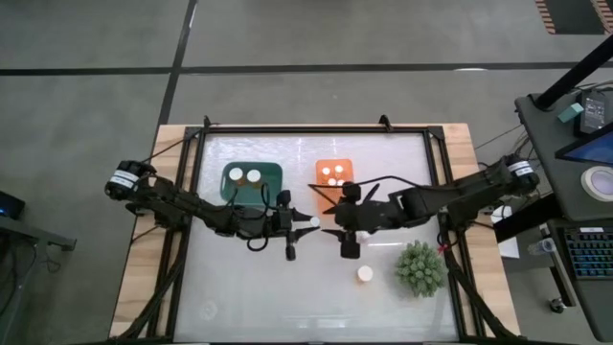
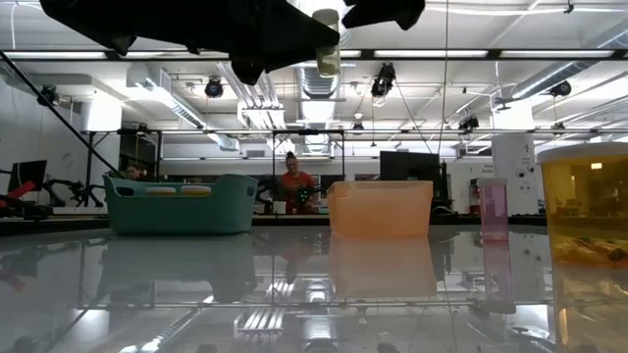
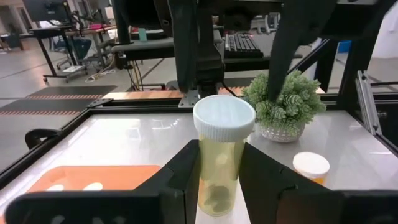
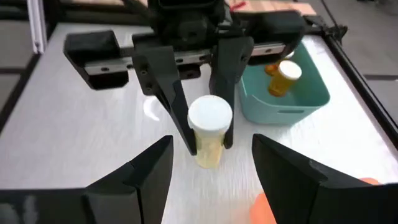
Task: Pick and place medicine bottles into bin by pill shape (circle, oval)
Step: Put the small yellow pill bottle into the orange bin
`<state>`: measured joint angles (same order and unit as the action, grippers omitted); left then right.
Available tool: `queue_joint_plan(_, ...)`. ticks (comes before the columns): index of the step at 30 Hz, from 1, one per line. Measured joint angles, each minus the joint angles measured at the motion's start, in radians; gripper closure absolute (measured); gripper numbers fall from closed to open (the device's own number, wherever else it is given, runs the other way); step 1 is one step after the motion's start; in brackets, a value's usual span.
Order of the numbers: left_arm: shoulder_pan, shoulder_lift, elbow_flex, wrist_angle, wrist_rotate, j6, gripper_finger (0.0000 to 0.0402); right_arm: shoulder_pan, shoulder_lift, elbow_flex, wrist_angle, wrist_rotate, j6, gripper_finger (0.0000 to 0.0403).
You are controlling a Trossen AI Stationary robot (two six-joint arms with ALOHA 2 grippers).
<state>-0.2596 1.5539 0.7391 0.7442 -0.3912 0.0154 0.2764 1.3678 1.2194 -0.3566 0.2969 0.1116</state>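
My left gripper (image 1: pixel 305 226) is shut on a medicine bottle (image 3: pixel 219 163) with a white cap and a pale amber body, held high above the table's middle; it also shows in the low view (image 2: pixel 327 44). My right gripper (image 1: pixel 331 219) is open and empty, facing the bottle from the table's right side, its fingers apart from it. Another bottle (image 1: pixel 365 274) stands on its base on the table nearer the front. The teal bin (image 1: pixel 275 171) holds two bottles. The orange bin (image 1: pixel 322 184) holds several. My left gripper pinches the bottle's amber body (image 3: pixel 217 177) below the white cap, between its two fingers (image 4: pixel 163 93). The fingers come from the table's left, pointing nearly level. The bottle stands upright in the hold, cap up, lifted clear of the table.
A spiky green plant in a pot (image 1: pixel 420 267) stands at the front right, near the loose bottle. The two bins sit side by side behind the grippers. The table's black frame rails (image 1: pixel 446 182) run along its edges. People show in the room behind (image 2: pixel 295 181).
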Motion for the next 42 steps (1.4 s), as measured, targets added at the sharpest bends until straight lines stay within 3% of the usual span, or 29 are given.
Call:
queue_joint_plan(11,0.0,0.0,-0.005,0.003,0.0,0.001,0.0324,-0.005,0.089,0.12,-0.061,0.0,-0.001,0.0193)
queue_joint_plan(33,-0.002,0.0,-0.001,0.006,0.0,0.019,0.0324,-0.038,0.128,0.126,-0.057,-0.008,-0.001,0.0193)
queue_joint_plan(42,-0.002,0.0,-0.001,0.007,0.0,0.019,0.0324,-0.039,0.132,0.126,-0.057,-0.009,0.0,0.0234)
